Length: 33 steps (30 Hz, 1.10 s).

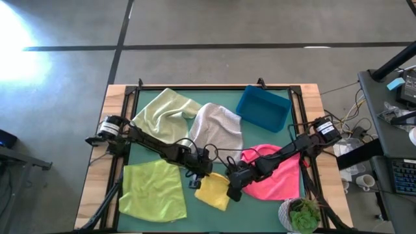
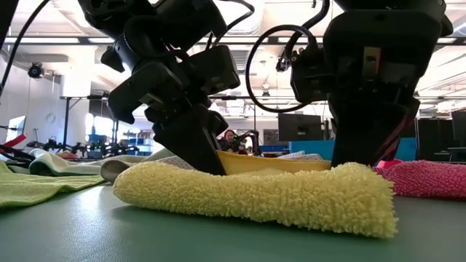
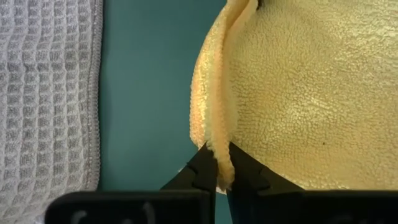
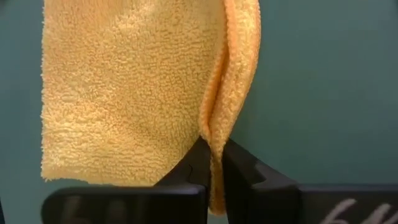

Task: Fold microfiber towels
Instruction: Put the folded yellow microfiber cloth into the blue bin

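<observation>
Both arms have met over the yellow towel (image 1: pixel 213 192), which lies near the front middle of the green surface (image 1: pixel 214 97), between the lime green towel (image 1: pixel 152 189) on its left and the hot pink towel (image 1: pixel 278 177) on its right. The left gripper (image 3: pixel 222 167) is clenched on the doubled edge of the yellow towel at one side, and the right gripper (image 4: pixel 213 160) is clenched on the matching doubled edge at the other side, each with a thin lip of cloth pinched between its fingers (image 3: pixel 200 169). From the low camera the towel reads as a soft folded pad resting flat, with the two grippers planted into its far edge. To do this fold well, my judgement is that both arms should lift together and at the same height, so the pinched edge stays straight and taut between them, then carry it across toward the free edge and lay it down squarely before letting go; any uneven pull would likely skew the corners or drag the whole pad over the surface. Seen from above, the towel is a slightly tilted rectangle whose long axis runs roughly left to right across the surface, along the line joining the two grippers, with the held edge toward the back and the free edge toward the front. The light grey towel (image 1: pixel 218 130) and pale green towel (image 1: pixel 166 110) lie behind, well clear.
</observation>
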Tool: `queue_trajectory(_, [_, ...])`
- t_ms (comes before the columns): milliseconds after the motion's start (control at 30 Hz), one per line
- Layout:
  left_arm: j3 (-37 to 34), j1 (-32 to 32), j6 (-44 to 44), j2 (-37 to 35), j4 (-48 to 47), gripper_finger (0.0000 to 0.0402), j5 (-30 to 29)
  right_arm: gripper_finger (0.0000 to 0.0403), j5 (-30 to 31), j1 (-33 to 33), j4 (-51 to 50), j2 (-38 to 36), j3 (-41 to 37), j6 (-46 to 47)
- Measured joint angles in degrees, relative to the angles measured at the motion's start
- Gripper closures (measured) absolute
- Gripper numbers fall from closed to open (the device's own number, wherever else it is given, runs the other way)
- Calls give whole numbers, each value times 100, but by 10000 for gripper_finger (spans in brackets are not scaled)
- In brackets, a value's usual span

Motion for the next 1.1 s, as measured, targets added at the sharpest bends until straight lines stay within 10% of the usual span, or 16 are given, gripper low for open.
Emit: queue_trajectory(1100, [693,816,1506,-885,30,398,-1208,394,1643,-113,-3195,-2536,366,409])
